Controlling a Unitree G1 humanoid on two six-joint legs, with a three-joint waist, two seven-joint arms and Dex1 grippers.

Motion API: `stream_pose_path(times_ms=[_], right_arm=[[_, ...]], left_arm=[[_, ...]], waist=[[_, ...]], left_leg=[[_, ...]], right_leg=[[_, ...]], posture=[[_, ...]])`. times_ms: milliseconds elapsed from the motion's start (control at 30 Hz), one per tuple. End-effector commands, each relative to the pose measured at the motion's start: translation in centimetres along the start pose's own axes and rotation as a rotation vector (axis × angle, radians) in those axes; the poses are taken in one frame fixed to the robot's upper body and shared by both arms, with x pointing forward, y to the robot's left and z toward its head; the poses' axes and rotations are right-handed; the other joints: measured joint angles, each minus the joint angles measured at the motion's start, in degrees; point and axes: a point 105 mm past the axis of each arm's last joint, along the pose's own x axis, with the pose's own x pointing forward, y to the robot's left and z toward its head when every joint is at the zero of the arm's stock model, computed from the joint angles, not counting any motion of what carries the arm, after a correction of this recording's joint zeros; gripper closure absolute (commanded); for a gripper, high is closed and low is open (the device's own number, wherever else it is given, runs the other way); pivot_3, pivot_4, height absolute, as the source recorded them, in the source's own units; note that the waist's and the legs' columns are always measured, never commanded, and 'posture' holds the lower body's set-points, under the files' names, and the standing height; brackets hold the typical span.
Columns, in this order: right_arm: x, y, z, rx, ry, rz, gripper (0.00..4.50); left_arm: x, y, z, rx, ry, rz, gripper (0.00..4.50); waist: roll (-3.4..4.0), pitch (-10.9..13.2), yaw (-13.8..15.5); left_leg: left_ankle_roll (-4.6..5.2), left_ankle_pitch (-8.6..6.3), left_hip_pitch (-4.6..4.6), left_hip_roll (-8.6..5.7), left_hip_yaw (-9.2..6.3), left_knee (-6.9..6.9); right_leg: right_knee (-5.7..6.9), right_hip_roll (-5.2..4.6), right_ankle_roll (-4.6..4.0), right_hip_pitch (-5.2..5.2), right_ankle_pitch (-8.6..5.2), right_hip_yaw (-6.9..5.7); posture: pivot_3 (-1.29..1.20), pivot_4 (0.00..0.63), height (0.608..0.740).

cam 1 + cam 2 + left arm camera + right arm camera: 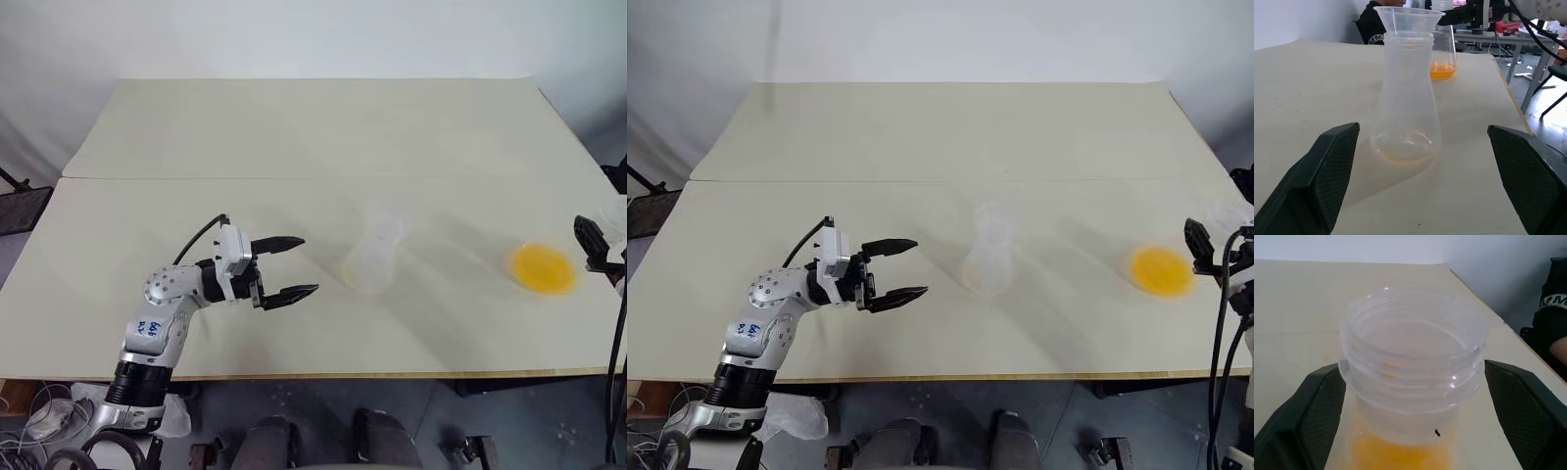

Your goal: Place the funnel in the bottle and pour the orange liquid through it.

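The funnel [1408, 18] already sat in the neck of the bottle [372, 257] at table centre. The left gripper [292, 266] hung at its nine o'clock, jaws wide and empty. The right gripper [1410, 396] straddled the cup [1411, 372] of orange liquid [542, 267] at three o'clock, jaws wide, not yet clamped. Judged risk: an unsteadied bottle tipping during the pour

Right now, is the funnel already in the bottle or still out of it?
In. The funnel sits upright in the neck of the bottle, its cone resting on the rim.
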Motion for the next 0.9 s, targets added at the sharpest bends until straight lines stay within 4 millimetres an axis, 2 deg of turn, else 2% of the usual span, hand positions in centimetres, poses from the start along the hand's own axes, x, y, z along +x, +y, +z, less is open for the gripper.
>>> stream_pose_path(times_ms=[33, 133, 267, 300, 433, 533, 633, 767, 900], right_arm=[[0.2, -0.4, 1.6, -0.043, -0.054, -0.01, 0.0], [0.5, -0.6, 1.5, -0.037, -0.051, -0.015, 0.58], [0.6, -0.4, 1.5, -0.03, -0.049, -0.001, 1.9], [0.6, -0.3, 1.5, -0.03, -0.048, 0.001, 2.05], [0.1, 0.1, 2.1, -0.042, -0.065, 0.012, 2.05], [-0.6, 1.8, 3.7, -0.085, -0.1, 0.051, 2.05], [-1.3, 4.9, 5.1, -0.158, -0.13, 0.139, 2.05], [-2.0, 8.3, 5.9, -0.265, -0.14, 0.209, 2.05], [-2.4, 10.9, 6.6, -0.4, -0.142, 0.234, 2.05]], left_arm=[[-0.1, -0.1, 1.0, 0.032, -0.027, -0.001, 0.05], [-0.1, 0.0, 1.0, 0.032, -0.027, 0.0, 0.0], [0.0, 0.0, 1.0, 0.033, -0.027, 0.001, 0.0], [0.0, 0.0, 1.0, 0.033, -0.027, 0.001, 0.0], [0.0, -0.3, 0.9, 0.029, -0.03, -0.01, 0.0], [0.2, -0.4, 1.0, 0.032, -0.039, -0.023, 0.0], [0.6, -0.1, 1.2, 0.038, -0.049, -0.044, 0.0], [1.1, 0.5, 1.0, 0.046, -0.053, -0.073, 0.0], [1.1, 1.2, 1.1, 0.062, -0.048, -0.085, 0.0]], waist=[[0.0, 0.0, 0.01], [0.0, 0.0, 0.01], [0.0, 0.0, 0.02], [0.0, 0.0, 0.05], [0.0, 0.0, 0.02], [0.07, 0.04, 0.03], [0.2, 0.12, 0.0], [0.2, 0.12, 0.14], [0.21, 0.12, 0.09]], left_leg=[[0.0, 0.0, 0.0, 0.0, 0.0, 0.0], [0.0, 0.0, 0.0, 0.01, 0.0, 0.0], [0.0, 0.0, 0.0, 0.0, 0.0, 0.0], [0.0, 0.0, 0.0, 0.01, -0.01, 0.0], [0.0, 0.0, -0.01, 0.0, -0.01, 0.0], [-0.01, 0.0, -0.02, 0.02, -0.03, -0.02], [-0.01, 0.0, -0.04, 0.01, -0.01, -0.02], [-0.03, 0.01, -0.05, 0.03, -0.01, 0.0], [-0.03, 0.01, -0.07, -0.02, -0.01, -0.01]], right_leg=[[0.0, 0.0, 0.0, 0.0, 0.0, 0.0], [0.0, 0.0, 0.0, 0.0, 0.0, -0.01], [-0.02, 0.0, 0.0, 0.01, 0.0, -0.01], [-0.02, 0.0, 0.0, 0.01, 0.0, -0.01], [-0.04, -0.01, 0.01, 0.01, 0.0, -0.01], [-0.04, 0.0, 0.0, 0.0, 0.0, -0.03], [-0.07, -0.01, 0.01, -0.02, 0.0, -0.03], [-0.07, 0.02, 0.01, -0.01, 0.0, -0.04], [-0.11, -0.01, 0.02, -0.03, 0.01, -0.04]], posture=[[0.0, 0.15, 0.74], [0.0, 0.15, 0.74], [0.0, 0.15, 0.74], [0.0, 0.15, 0.74], [0.0, 0.15, 0.74], [0.0, 0.15, 0.74], [0.0, 0.15, 0.74], [0.0, 0.15, 0.74], [0.0, 0.15, 0.74]])
